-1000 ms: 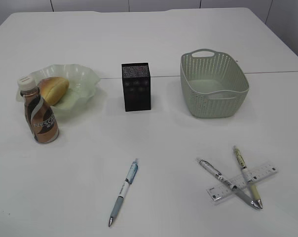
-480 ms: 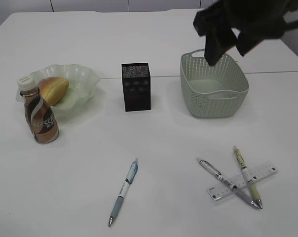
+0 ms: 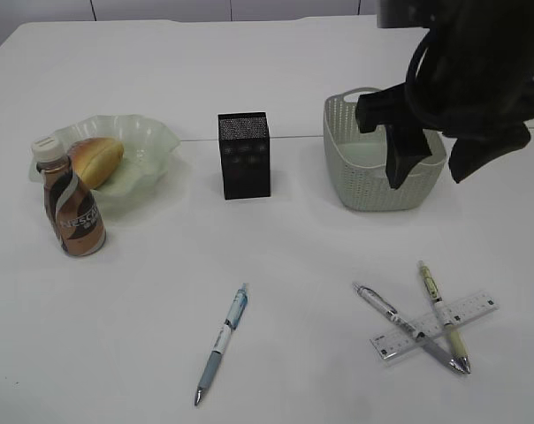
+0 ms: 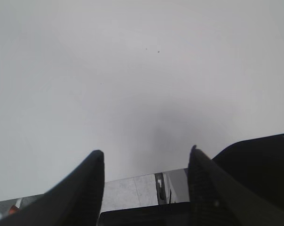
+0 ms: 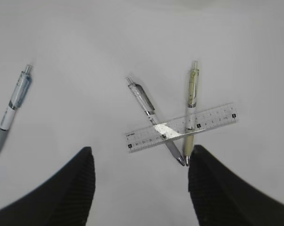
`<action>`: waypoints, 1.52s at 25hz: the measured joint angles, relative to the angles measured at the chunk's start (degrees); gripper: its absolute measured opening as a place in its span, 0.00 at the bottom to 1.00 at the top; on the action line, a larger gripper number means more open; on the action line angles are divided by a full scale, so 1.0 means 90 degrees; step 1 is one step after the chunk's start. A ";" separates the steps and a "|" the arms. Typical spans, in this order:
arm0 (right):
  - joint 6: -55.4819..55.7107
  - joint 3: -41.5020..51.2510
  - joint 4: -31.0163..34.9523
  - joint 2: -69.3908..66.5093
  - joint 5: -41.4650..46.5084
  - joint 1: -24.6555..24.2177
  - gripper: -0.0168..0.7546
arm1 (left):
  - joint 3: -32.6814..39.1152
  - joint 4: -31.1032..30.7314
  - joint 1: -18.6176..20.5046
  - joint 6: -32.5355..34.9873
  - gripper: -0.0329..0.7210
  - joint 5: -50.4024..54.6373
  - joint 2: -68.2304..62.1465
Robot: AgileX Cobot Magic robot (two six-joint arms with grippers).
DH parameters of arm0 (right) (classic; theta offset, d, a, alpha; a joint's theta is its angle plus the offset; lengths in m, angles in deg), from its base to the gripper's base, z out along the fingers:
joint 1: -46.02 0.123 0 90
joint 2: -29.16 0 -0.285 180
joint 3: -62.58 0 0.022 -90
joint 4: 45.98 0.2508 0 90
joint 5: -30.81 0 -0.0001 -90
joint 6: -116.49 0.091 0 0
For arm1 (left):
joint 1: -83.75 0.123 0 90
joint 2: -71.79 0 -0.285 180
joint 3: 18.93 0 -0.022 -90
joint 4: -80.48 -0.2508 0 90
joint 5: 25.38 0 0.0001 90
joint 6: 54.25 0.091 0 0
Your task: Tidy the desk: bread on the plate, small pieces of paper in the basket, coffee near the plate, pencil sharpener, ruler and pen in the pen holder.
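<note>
1. White desk [image 3: 276, 79] fills the exterior view; on it, at the left of the frame, sits the pale green plate [image 3: 152, 137] with the bread [image 3: 96, 161] lying in it.
2. Just in front of the plate, touching or nearly touching its near rim, stands the coffee [image 3: 71, 210], upright with its white cap on.
3. Near the middle of the frame the black mesh pen holder [image 3: 244, 155] stands upright, apart from everything else.
4. At the upper right the grey-green basket [image 3: 355, 168] is partly covered by the right arm's dark bulk; its right gripper [image 3: 431, 163] hangs in front of the basket with its two fingers spread and nothing between them.
5. In the lower right, the clear ruler [image 3: 479, 309] lies across the top of a grey pen [image 3: 382, 305] and a yellowish pen [image 3: 431, 284]; the right wrist view shows the same trio between its parted fingers.
6. A blue-and-white pen [image 3: 223, 343] lies alone at lower centre.
7. The left gripper [image 4: 145, 157] shows only in its wrist view, fingers apart over bare white desk, gripping nothing.
</note>
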 joint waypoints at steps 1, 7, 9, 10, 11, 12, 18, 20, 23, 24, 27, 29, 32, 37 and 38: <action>0.0132 0.0000 0.0000 0.0000 0.0000 0.0000 0.62 | 0.0000 0.0000 0.0000 0.0029 0.60 0.0000 0.0000; 0.0319 0.0000 0.0054 0.0000 -0.0012 0.0000 0.62 | 0.0000 0.0000 0.0000 0.0142 0.60 0.0011 0.0000; 0.0334 0.0000 0.0054 0.0000 -0.0012 0.0000 0.62 | 0.0000 0.0003 0.0000 0.0154 0.60 0.0011 0.0000; 0.0334 0.0000 0.0054 0.0000 -0.0012 0.0000 0.62 | 0.0000 0.0003 0.0000 0.0154 0.60 0.0011 0.0000; 0.0346 0.0000 0.0054 0.0000 -0.0012 0.0000 0.62 | 0.0000 0.0003 0.0000 0.0162 0.60 0.0011 0.0000; 0.0359 0.0000 0.0054 0.0000 -0.0012 0.0000 0.62 | 0.0000 0.0003 0.0000 0.0162 0.60 0.0011 0.0000; 0.1863 0.0000 -0.0288 0.0000 -0.0023 -0.0012 0.62 | 0.0000 0.0040 0.0000 0.0168 0.60 0.0011 0.0000; 0.2411 0.0000 -0.0417 -0.0042 -0.0023 -0.0060 0.62 | 0.0000 0.0066 -0.0044 0.0168 0.60 0.0011 0.0000; 0.3177 0.0021 -0.0304 -0.0240 -0.0037 -0.0143 0.62 | 0.0000 0.0145 -0.0241 0.0251 0.60 -0.0001 0.0000; 0.3358 0.0067 -0.0218 -0.0308 -0.0037 -0.0153 0.62 | 0.0000 0.0145 -0.0308 0.0278 0.60 -0.0001 0.0000; 0.3986 0.0285 -0.0053 -0.0497 -0.0064 -0.0159 0.62 | 0.0000 0.0145 -0.0471 0.0293 0.60 -0.0001 0.0000; 0.4391 0.0479 -0.0006 -0.0572 -0.0078 -0.0216 0.62 | 0.0000 0.0145 -0.0497 0.0304 0.60 -0.0001 0.0000; 0.4686 0.0803 0.0045 -0.0586 -0.0099 -0.0500 0.62 | 0.0000 0.0002 -0.0512 0.0307 0.60 -0.0001 0.0000; 0.4769 0.1062 0.0028 -0.0586 -0.0140 -0.1126 0.62 | 0.0000 -0.0086 -0.0512 0.0317 0.60 -0.0029 0.0000; 0.4769 0.1098 0.0020 -0.0586 -0.0140 -0.1235 0.62 | 0.0000 -0.0085 -0.0512 0.0317 0.60 -0.0052 0.0000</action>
